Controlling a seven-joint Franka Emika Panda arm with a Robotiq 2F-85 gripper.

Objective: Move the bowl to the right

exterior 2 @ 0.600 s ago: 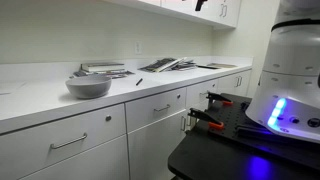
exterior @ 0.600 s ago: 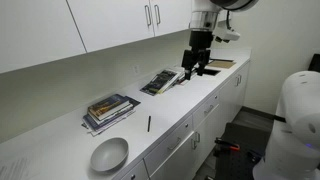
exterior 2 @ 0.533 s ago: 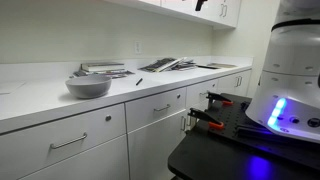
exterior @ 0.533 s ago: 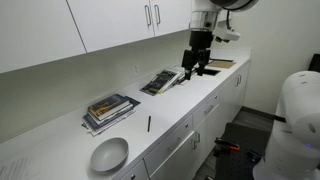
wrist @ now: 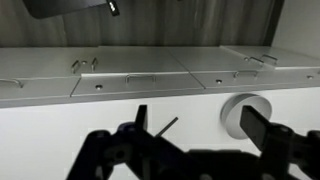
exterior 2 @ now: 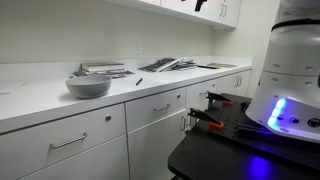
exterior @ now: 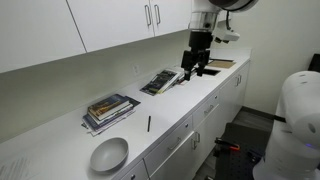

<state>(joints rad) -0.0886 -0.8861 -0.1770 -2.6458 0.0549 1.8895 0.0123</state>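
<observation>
The bowl is a shallow pale grey-white round dish standing near the front edge of the white counter; it also shows in an exterior view. My gripper hangs high above the middle of the counter, well away from the bowl. In the wrist view the gripper is open and empty, with its dark fingers spread wide. There the bowl lies far below, partly hidden behind the right finger.
A stack of books lies behind the bowl, and a black pen lies beside it. An open magazine and a flat board lie farther along the counter. White cabinets hang above. A white machine stands opposite.
</observation>
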